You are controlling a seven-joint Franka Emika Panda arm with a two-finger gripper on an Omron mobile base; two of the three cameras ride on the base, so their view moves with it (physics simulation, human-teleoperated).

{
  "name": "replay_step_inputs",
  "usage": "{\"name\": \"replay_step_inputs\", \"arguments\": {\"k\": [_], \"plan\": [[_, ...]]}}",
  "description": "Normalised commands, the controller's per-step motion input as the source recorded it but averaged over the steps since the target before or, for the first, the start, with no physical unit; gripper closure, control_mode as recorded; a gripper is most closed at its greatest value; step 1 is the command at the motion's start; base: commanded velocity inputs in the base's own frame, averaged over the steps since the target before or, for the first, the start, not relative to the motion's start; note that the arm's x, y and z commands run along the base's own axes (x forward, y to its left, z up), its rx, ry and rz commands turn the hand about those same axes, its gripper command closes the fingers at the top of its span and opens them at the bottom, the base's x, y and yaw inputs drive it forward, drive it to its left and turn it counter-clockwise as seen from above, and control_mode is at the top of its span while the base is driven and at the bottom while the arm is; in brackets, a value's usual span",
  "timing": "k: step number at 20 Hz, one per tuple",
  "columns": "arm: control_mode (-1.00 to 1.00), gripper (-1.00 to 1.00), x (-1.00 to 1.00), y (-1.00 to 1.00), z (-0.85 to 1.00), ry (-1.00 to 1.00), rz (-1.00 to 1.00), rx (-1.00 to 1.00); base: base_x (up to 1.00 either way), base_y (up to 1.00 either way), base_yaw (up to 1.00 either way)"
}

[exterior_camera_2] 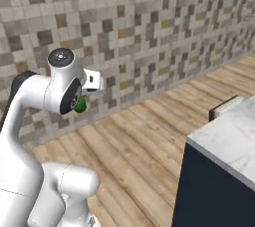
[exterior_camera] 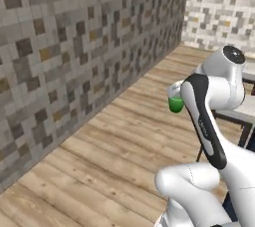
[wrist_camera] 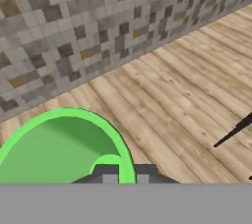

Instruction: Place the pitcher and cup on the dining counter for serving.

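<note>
Green, the cup is held up in the air above the wood floor. Fingers are clamped on its rim. Nearby stands the marble table with its dark blue side.

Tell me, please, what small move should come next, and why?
Probably carry the small bright green cup toward the marble-topped dining counter: the gripper is shut on its rim, it hangs over wooden floor, and the counter stands off to the right.
</note>
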Motion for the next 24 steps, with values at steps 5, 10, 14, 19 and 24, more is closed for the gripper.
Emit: {"name": "replay_step_inputs", "arguments": {"k": [5, 10, 14, 19, 24], "plan": [[1.0, 1.0, 0.0, 0.0, 0.0, 0.0, 0.0, 0.0, 0.59, 0.42, -0.56], [1.0, 1.0, 0.0, 0.0, 0.0, 0.0, 0.0, 0.0, 0.65, 0.3, -0.56], [1.0, 1.0, 0.0, 0.0, 0.0, 0.0, 0.0, 0.0, 0.66, 0.28, -0.57], [1.0, 1.0, 0.0, 0.0, 0.0, 0.0, 0.0, 0.0, 0.7, 0.24, -0.57], [1.0, 1.0, 0.0, 0.0, 0.0, 0.0, 0.0, 0.0, 0.69, 0.2, -0.59]]}}
